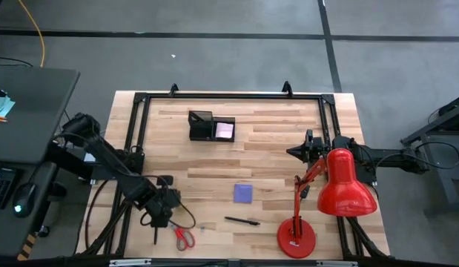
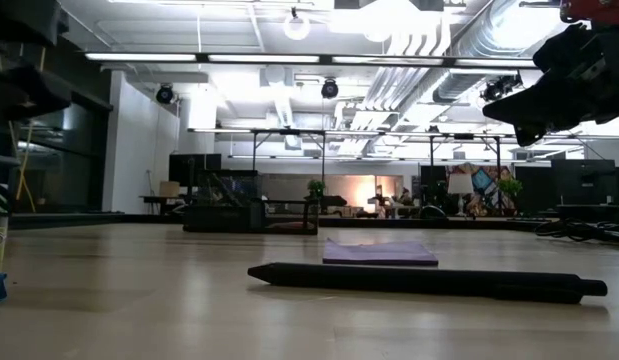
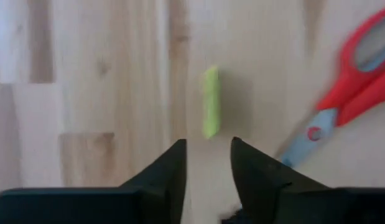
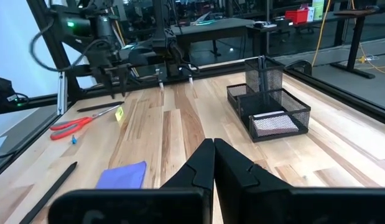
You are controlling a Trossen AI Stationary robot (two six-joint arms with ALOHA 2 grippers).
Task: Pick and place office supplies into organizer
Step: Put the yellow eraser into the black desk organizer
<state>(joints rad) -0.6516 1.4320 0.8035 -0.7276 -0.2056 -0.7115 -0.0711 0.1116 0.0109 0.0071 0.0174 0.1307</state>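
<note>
My left gripper (image 3: 208, 155) is open and points down at the near left of the table (image 1: 288, 111), touching nothing. A small yellow-green piece (image 3: 210, 102) stands on edge on the wood just past its fingertips. Red-handled scissors (image 3: 347, 93) lie beside that piece. A dark pen (image 1: 242, 220) and a purple sticky pad (image 1: 243, 193) lie near the table's middle. The black mesh organizer (image 1: 212, 126) stands at the far side with a pink pad (image 4: 273, 122) inside. My right gripper (image 4: 213, 155) waits shut and level at the right edge.
A large red desk lamp (image 1: 340, 185) stands at the near right, its base (image 1: 296, 239) by the front edge. A black metal frame (image 1: 229, 95) runs round the table. A second thin pen (image 1: 156, 236) lies next to the scissors (image 1: 183, 237).
</note>
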